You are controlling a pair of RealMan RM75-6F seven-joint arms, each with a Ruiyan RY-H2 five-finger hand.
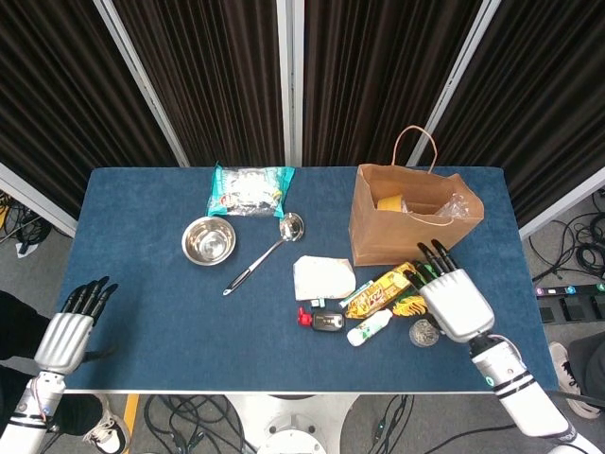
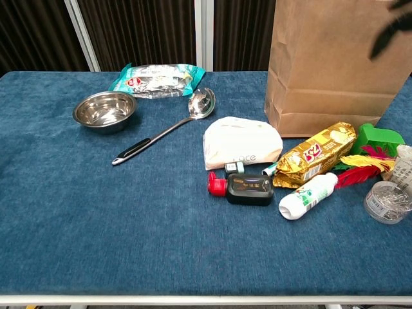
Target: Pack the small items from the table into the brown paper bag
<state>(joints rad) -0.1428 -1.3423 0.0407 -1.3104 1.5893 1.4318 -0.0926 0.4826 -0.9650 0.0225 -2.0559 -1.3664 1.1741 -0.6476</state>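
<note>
The right hand hovers empty, fingers spread, over the cluster beside the gold snack packet, in front of the upright brown paper bag. Crowding risks a misgrasp, or a knock toppling the bag. The left hand idles open off the counter.

The near-left of the table is open; items crowd tightly before the paper bag, blocking passage.
</note>
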